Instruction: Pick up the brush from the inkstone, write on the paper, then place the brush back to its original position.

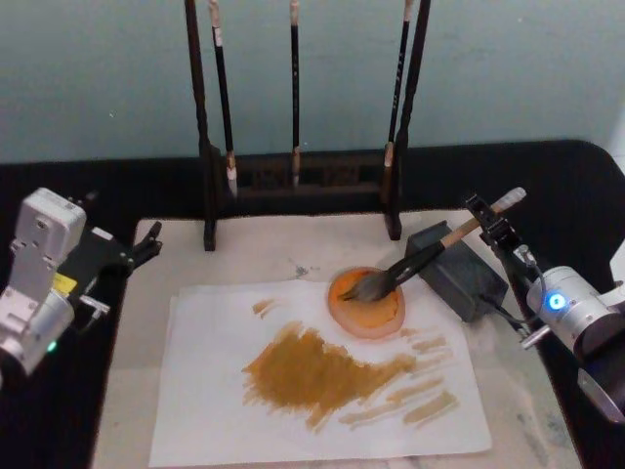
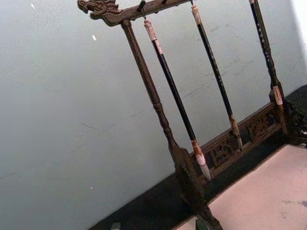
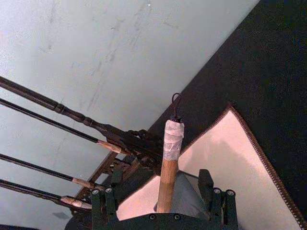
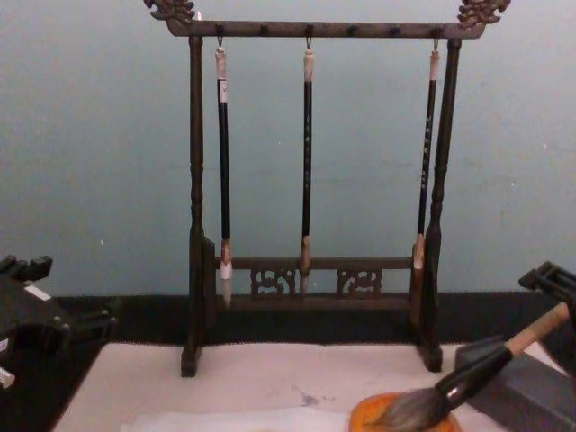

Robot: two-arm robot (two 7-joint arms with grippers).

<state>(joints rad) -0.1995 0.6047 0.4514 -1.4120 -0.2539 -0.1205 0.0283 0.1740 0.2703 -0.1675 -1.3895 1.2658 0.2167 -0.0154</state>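
Brush (image 1: 422, 258) lies tilted, right gripper (image 1: 491, 228) spread open around its upper handle, gripping nothing
Grey tuft sits in the orange dish (image 1: 352, 315) at the paper's (image 1: 210, 391) far right corner, handle leans across the dark grey inkstone (image 1: 467, 278), white-wrapped end just past the right fingers (image 3: 218, 203); brown strokes cover the paper's middle; left gripper (image 1: 145, 246) parked off the mat's left edge, grip can't be judged; three thin brushes hang on the rack (image 1: 293, 186) behind
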